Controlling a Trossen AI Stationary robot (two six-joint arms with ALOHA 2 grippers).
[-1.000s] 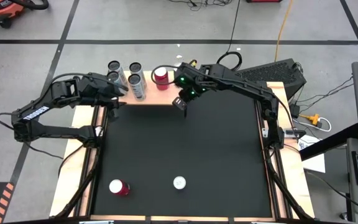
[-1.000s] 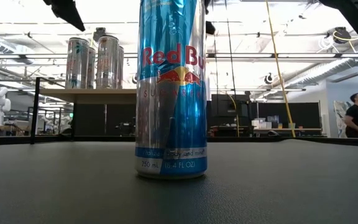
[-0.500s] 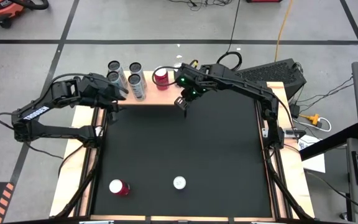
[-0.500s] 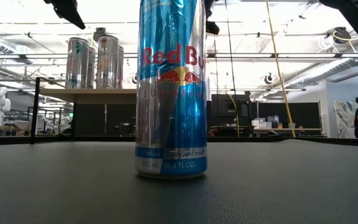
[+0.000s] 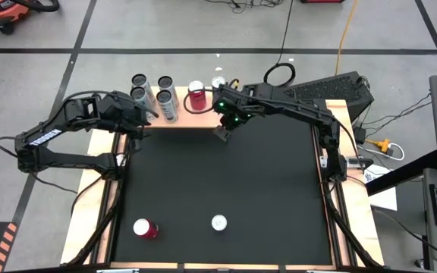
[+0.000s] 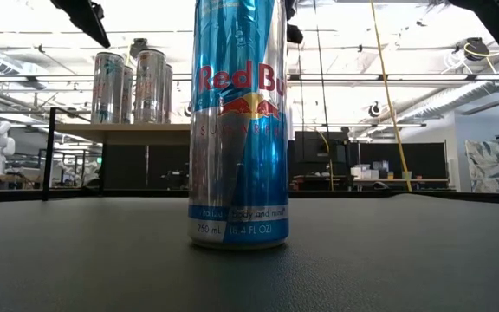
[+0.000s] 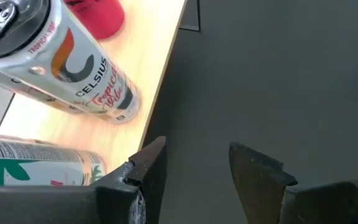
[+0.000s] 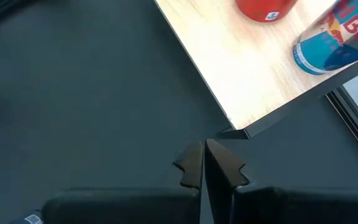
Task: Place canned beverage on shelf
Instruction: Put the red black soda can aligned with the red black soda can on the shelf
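Wooden shelf (image 5: 174, 114) carried six upright cans, while two cans (image 5: 218, 223) stood on the mat awaiting placement; left gripper (image 7: 194, 163), fingers apart, and right gripper (image 8: 204, 157), fingers together, held nothing.

The floor (image 5: 165, 26) around the table is grey concrete crossed by dark tape lines (image 5: 82, 34). An orange cable (image 5: 347, 30) and black cords trail across it. In the low view, the hall behind shows a white ceiling with exposed beams (image 6: 388, 35), bright strip lights and dark partitions (image 6: 379, 160).
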